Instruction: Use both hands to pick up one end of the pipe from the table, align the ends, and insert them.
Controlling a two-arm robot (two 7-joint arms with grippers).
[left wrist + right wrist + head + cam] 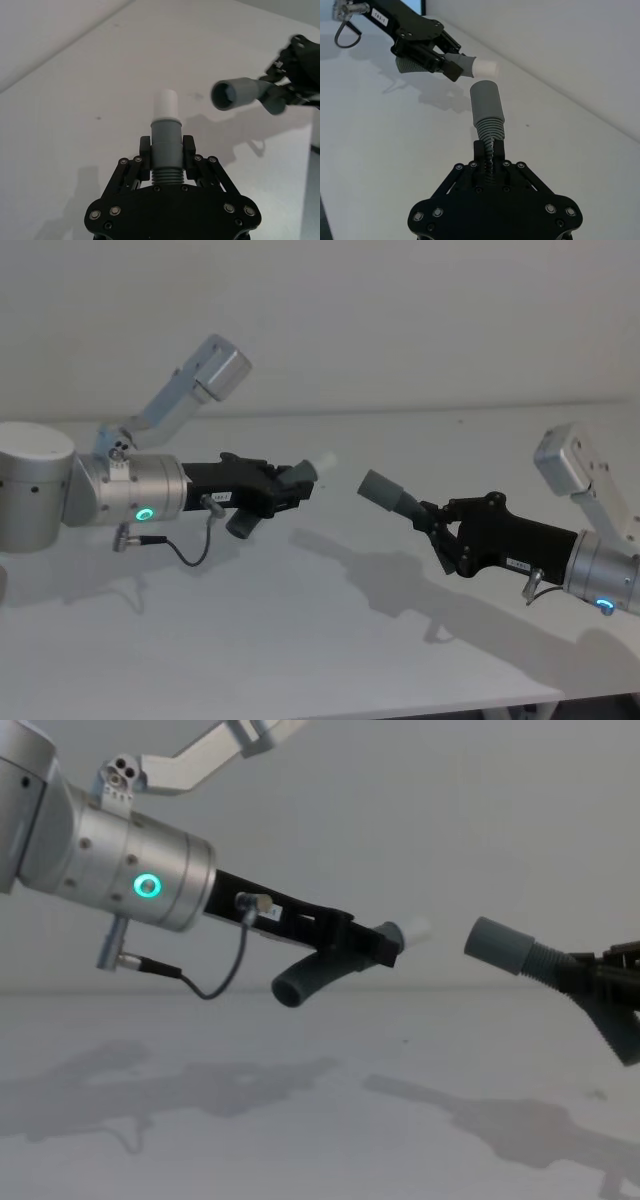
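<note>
Head view: the left claw (pixel 290 487) reaches in from the left, clenched on the white-tipped pipe piece (pixel 303 476), which it holds in the air above the tabletop (pixel 300 650). Its white tip (pixel 325 462) points right. The right claw (pixel 437 527) comes from the right, grasping the cuffed pipe piece (pixel 392 494) by its ribbed part. Its wide cuff (pixel 377 486) faces left, near the tip but apart from it and a little lower.

Left wrist view: the fingers (pixel 145 146) press both sides of the grey collar below the white tip (pixel 166 104). The wide cuff (pixel 231 94) shows its hollow mouth farther off.

Right wrist view: the right claw (pixel 489 151) pinches the ribs, and the wide cuff (pixel 485 102) sits just short of the white tip (pixel 485 66).

Chest view: the two ends face each other across a clear gap, both well above the tabletop (pixel 300 1140). The bent back end of the white-tipped pipe piece (pixel 303 984) hangs below the left claw (pixel 378 946).
</note>
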